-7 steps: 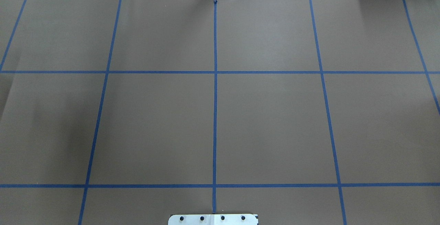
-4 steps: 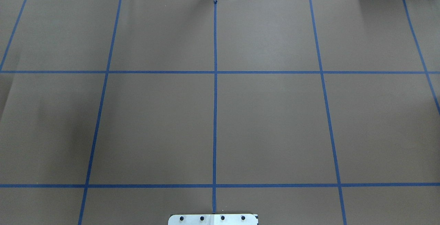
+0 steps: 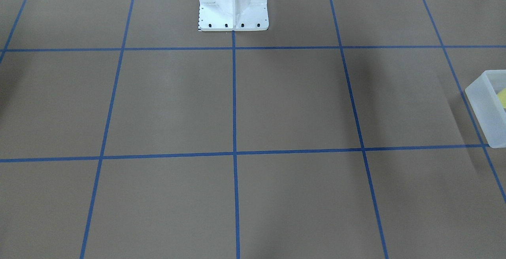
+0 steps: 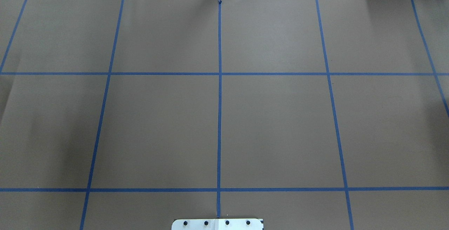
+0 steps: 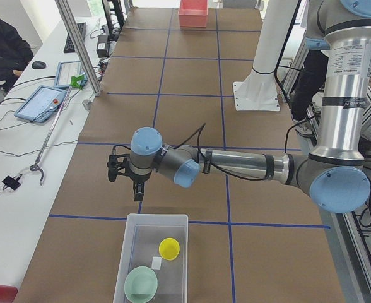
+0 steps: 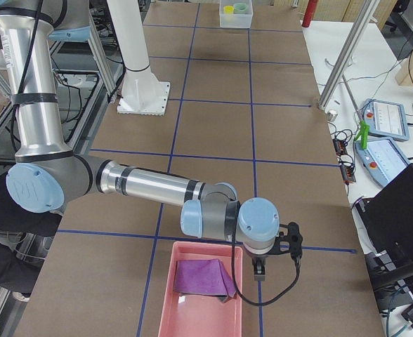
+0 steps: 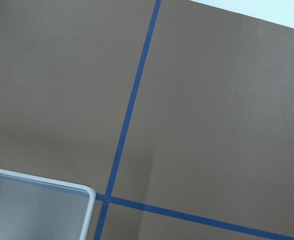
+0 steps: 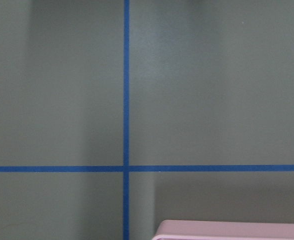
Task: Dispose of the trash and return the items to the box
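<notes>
The translucent white box (image 5: 128, 255) stands at the table's end on my left, and its corner shows in the left wrist view (image 7: 89, 197). Inside it stands the yellow cup (image 5: 169, 248), also glimpsed at the front-facing view's right edge (image 3: 502, 96). My left gripper (image 5: 137, 191) hangs just beyond the box's far wall, apart from it. My right gripper (image 6: 259, 269) hovers just beside a pink bin (image 6: 166, 309). Both grippers show only in the side views, and both are open. What counts as trash I cannot tell.
A pale green bowl (image 5: 141, 284) and a small white scrap (image 5: 156, 261) share the box with the cup. A purple cloth (image 6: 201, 276) lies in the pink bin. The white robot pedestal (image 3: 233, 2) stands mid-table. A person (image 5: 2, 47) sits by tablets beside the table.
</notes>
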